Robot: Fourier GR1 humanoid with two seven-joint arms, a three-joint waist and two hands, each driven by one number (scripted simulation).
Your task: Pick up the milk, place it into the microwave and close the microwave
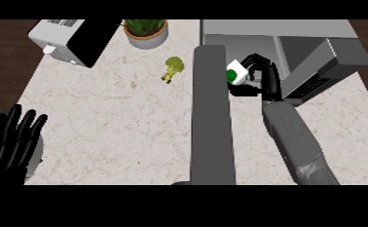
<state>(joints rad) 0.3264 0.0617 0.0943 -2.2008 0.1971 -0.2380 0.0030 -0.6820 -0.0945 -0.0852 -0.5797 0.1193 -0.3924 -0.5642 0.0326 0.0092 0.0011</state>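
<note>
Beside the open microwave [316, 50], our right robot hand [262, 75] curls around the milk [238, 73], lifted above the tabletop [115, 114]. The carton could clip the door [212, 114] or frame if we swing wide. Our left robot hand [18, 138] rests spread.

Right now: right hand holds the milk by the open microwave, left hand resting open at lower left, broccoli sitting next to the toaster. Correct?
Not quite. In the head view the broccoli lies nearer the potted plant, apart from the toaster. Otherwise correct: right hand holds the milk by the open microwave; left hand rests open lower left.
</note>
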